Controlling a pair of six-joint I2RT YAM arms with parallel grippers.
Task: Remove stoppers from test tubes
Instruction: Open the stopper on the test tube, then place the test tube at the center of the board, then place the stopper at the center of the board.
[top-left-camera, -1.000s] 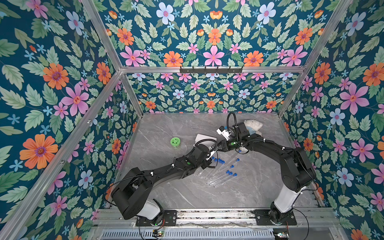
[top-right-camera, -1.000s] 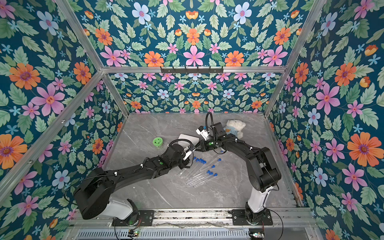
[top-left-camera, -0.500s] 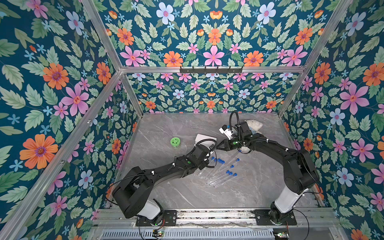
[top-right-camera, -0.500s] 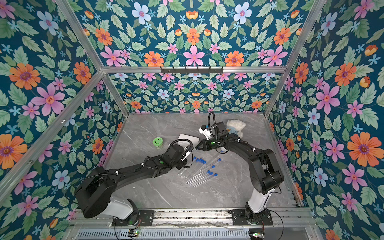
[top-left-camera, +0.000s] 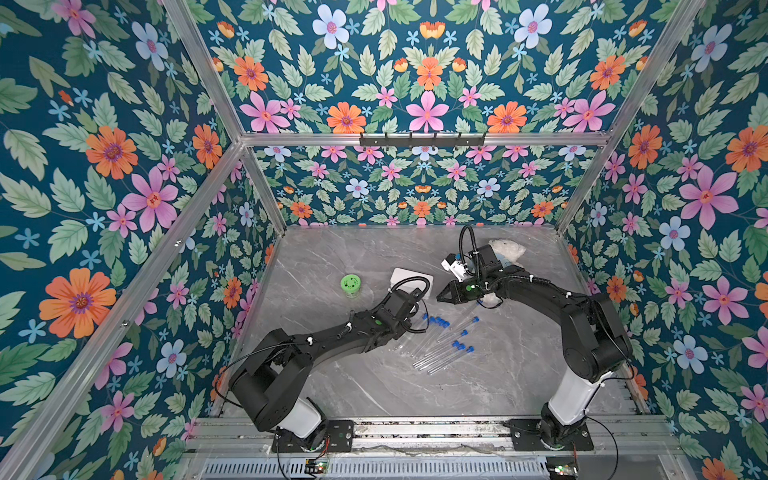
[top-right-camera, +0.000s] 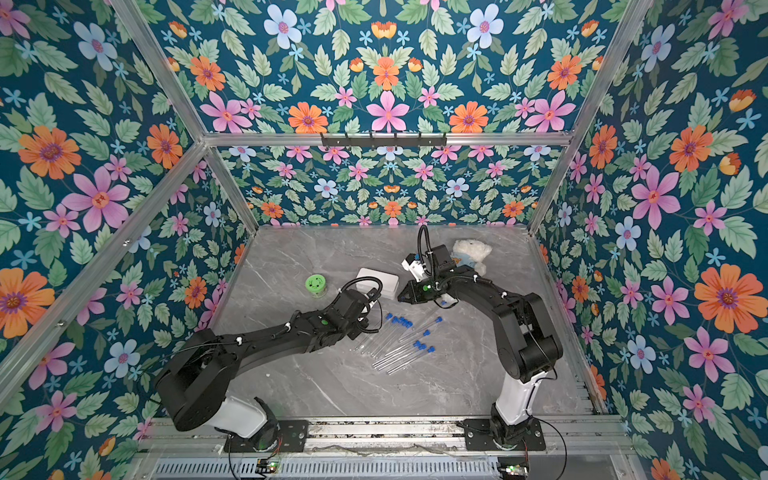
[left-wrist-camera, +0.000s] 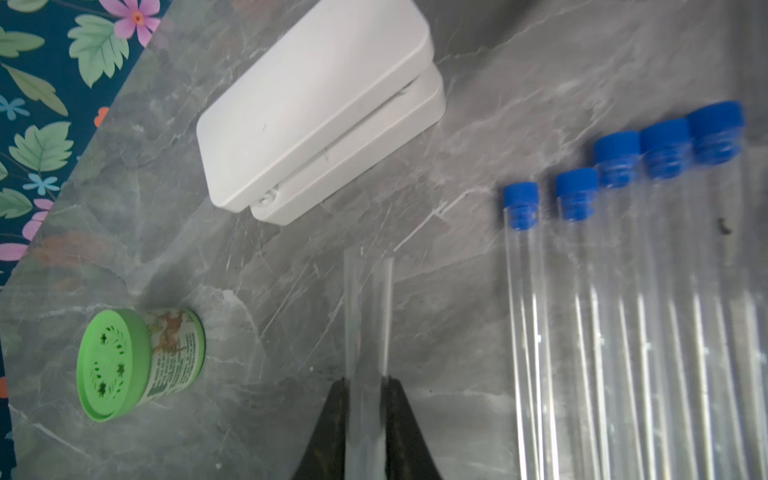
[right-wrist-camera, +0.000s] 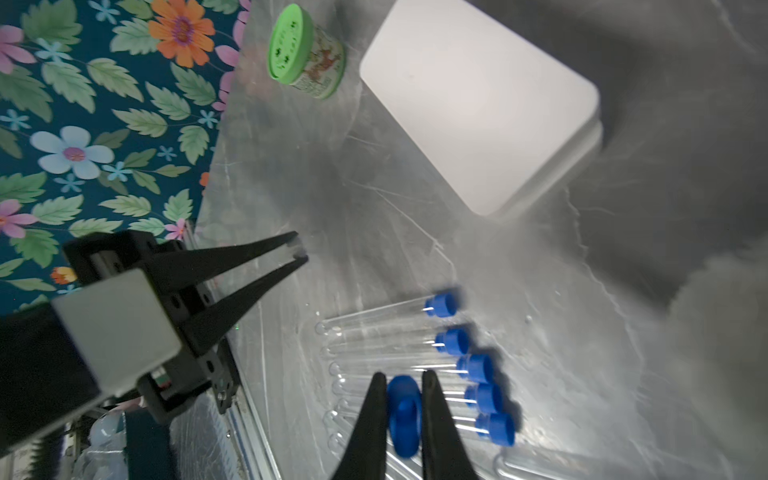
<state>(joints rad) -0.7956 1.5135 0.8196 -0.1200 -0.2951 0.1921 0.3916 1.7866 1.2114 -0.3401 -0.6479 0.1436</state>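
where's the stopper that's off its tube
In the right wrist view the stopper is pinched in the right pincer, which hangs beside the white box in a top view.

Both top views look down from high at the front toward the back wall, far off, the whole tabletop (top-left-camera: 498, 386) filling the frame's lower half. Each wrist camera looks close along its own gripper, the left gripper (left-wrist-camera: 365, 380) and the right gripper (right-wrist-camera: 401, 378). Both wrist views share the white box (left-wrist-camera: 316, 95), green-lidded jar (left-wrist-camera: 112, 365) and test tubes (left-wrist-camera: 524, 316); the right wrist view also takes in the left gripper.
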